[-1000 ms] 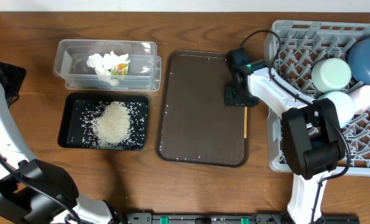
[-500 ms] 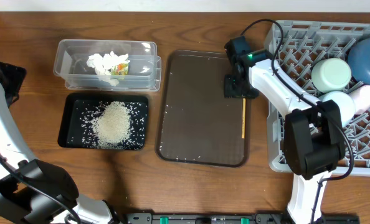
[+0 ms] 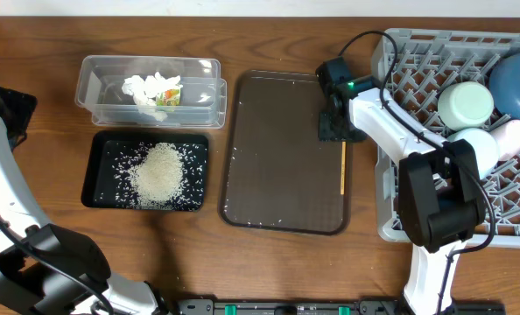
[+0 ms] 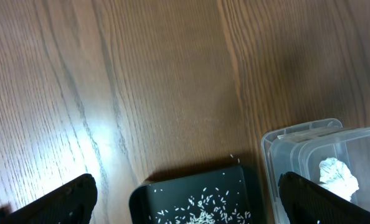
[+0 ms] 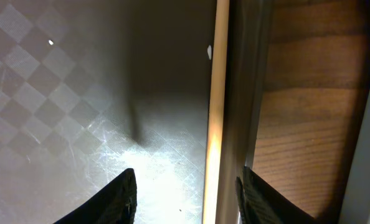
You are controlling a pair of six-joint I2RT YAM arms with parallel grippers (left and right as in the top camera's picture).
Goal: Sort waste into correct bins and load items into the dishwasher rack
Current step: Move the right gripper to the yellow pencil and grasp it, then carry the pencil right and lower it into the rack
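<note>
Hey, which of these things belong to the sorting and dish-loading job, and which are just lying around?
Part of the job: rice heap, tissue, clear tub, black tray, grey rack, blue plate, mint bowl, pale blue bowl, pink cup, wooden stick.
Just lying about: brown serving tray, with the stick on it.

Overhead light is even, shadows soft. Glare streaks the wooden surface (image 4: 88,140) under the left wrist. The right wrist view is dim, with a bright patch on the brown tray (image 5: 160,155).
</note>
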